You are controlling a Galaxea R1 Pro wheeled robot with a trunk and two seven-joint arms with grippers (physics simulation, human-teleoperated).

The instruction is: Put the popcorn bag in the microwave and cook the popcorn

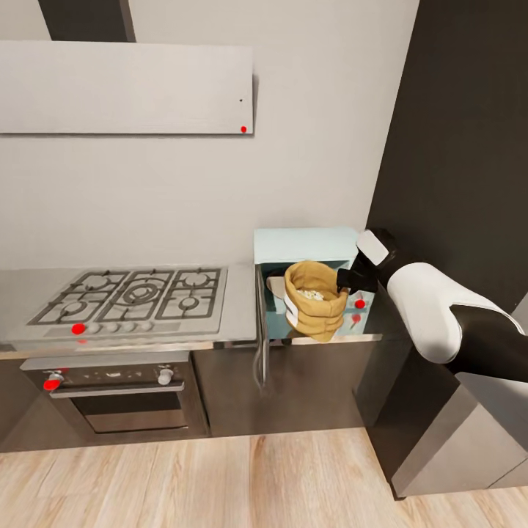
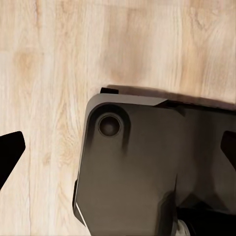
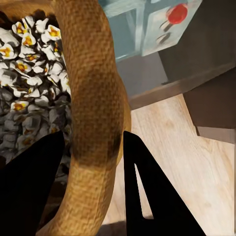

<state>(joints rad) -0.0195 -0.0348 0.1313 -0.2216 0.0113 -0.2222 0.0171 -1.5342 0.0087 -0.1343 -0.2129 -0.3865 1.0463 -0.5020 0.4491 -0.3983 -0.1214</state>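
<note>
The golden-brown popcorn bag [image 1: 317, 306] hangs at the mouth of the mint-blue microwave [image 1: 304, 246], whose door [image 1: 260, 330] stands swung open, edge-on. My right gripper [image 1: 343, 280] is shut on the bag's rolled rim [image 3: 93, 108], one finger [image 3: 29, 191] inside and the other [image 3: 152, 196] outside. The popcorn [image 3: 29, 54] in the bag is all puffed, white with yellow centres, and partly grey in shadow. The left gripper [image 2: 118, 152] is open, its fingertips [image 2: 10, 152] far apart over the wood floor and my own dark base [image 2: 162, 162].
Left of the microwave, the grey countertop [image 1: 242, 312] carries a gas hob [image 1: 132, 293], with a steel oven [image 1: 110, 396] beneath and a hood [image 1: 125, 88] above. A tall dark cabinet [image 1: 462, 147] stands right of the microwave. Pale plank floor [image 1: 220, 477] lies in front.
</note>
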